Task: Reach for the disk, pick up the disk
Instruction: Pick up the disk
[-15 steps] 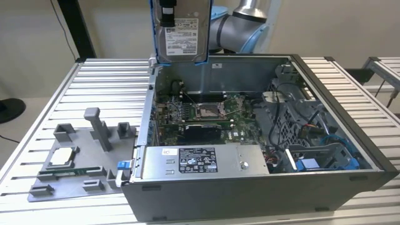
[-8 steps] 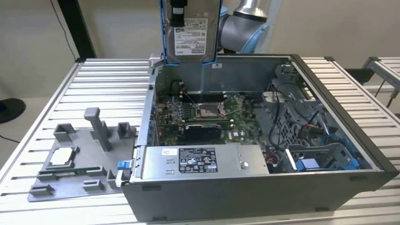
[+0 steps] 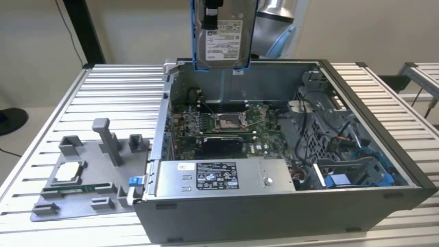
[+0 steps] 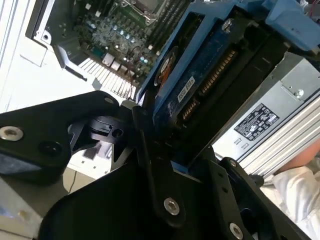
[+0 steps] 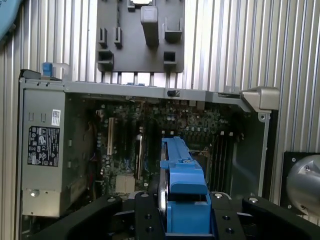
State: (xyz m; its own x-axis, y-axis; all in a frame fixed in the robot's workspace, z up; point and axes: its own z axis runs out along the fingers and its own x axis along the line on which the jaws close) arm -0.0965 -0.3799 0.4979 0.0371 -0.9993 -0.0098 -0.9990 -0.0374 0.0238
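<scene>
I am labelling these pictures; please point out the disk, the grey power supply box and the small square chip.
disk (image 3: 223,38): exterior view, on its white label.
grey power supply box (image 3: 216,176): exterior view, on its label.
small square chip (image 3: 69,172): exterior view, on its silver top.

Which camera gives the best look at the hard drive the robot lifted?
The exterior view: the silver-grey metal hard drive in its blue plastic bracket hangs label-forward above the open computer case. Both wrist views show mainly its edge and bracket.
</scene>
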